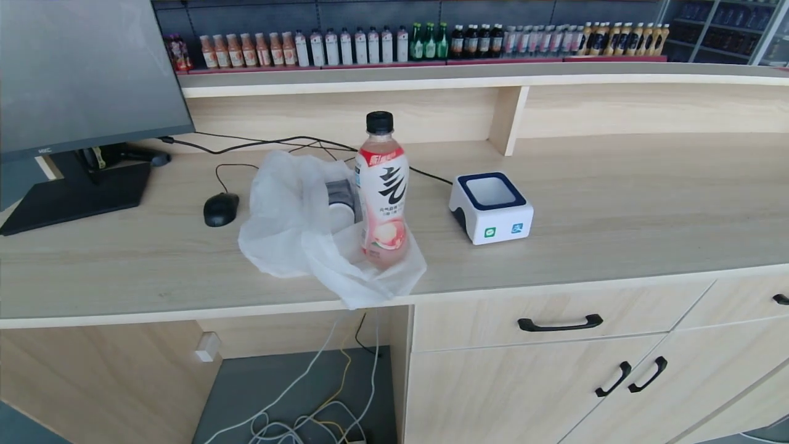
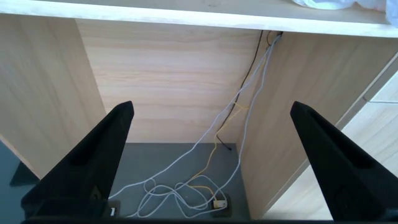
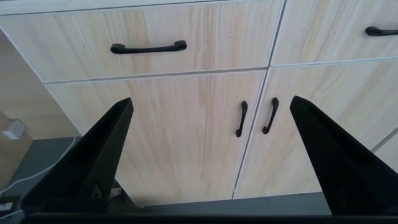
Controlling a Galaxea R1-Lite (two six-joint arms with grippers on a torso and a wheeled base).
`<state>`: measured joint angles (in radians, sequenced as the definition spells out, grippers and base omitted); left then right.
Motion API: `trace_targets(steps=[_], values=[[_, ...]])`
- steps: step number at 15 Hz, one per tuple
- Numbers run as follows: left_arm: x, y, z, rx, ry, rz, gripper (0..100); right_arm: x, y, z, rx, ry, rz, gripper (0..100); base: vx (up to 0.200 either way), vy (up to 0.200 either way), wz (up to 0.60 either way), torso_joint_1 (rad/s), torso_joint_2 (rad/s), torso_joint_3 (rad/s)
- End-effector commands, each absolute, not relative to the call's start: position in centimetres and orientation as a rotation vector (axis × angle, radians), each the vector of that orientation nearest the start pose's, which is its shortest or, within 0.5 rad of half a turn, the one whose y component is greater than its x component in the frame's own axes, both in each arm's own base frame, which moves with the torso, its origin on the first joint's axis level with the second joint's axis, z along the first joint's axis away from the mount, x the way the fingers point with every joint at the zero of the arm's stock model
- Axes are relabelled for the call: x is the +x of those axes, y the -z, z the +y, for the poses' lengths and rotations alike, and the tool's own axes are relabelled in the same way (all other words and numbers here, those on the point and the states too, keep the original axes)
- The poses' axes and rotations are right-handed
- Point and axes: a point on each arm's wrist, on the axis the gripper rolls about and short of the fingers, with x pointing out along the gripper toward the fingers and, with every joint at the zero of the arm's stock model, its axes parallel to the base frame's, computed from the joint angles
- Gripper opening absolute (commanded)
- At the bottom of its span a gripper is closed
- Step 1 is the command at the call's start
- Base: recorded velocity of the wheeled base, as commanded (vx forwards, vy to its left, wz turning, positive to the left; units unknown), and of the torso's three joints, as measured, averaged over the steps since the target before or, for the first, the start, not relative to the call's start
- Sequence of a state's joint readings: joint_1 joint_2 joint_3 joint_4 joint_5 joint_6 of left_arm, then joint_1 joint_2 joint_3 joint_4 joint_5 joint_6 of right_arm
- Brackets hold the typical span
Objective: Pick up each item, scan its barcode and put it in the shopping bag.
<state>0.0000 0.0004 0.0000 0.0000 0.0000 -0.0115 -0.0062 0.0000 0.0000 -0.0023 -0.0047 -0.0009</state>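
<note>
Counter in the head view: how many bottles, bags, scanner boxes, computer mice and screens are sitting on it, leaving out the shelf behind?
Drink bottle: 1
Shopping bag: 1
Scanner box: 1
Computer mouse: 1
Screen: 1
Total: 5

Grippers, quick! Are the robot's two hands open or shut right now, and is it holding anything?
Left gripper: open, holding nothing.
Right gripper: open, holding nothing.
</note>
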Motion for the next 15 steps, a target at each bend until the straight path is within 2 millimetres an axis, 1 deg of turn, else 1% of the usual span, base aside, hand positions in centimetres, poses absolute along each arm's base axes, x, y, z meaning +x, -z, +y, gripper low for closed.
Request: trace_targets(steps=[1, 8, 15], values=[[-2.28, -7.55, 0.00, -0.012, 0.000, 0.000, 100, -2.28, -7.58, 0.00, 0.000, 0.011, -0.003, 100, 0.000, -0.200, 0.00, 0.007, 0.00, -0.002], [-2.28, -7.55, 0.00, -0.012, 0.000, 0.000, 100, -2.28, -7.58, 0.00, -0.006, 0.011, -0.003, 100, 0.000, -0.200, 0.00, 0.002, 0.00, 0.003], [-2.28, -7.55, 0.00, -0.009, 0.000, 0.000, 100, -2.27, -7.58, 0.00, -0.012, 0.011, -0.001, 100, 0.000, 0.000, 0.00, 0.000, 0.00, 0.000]])
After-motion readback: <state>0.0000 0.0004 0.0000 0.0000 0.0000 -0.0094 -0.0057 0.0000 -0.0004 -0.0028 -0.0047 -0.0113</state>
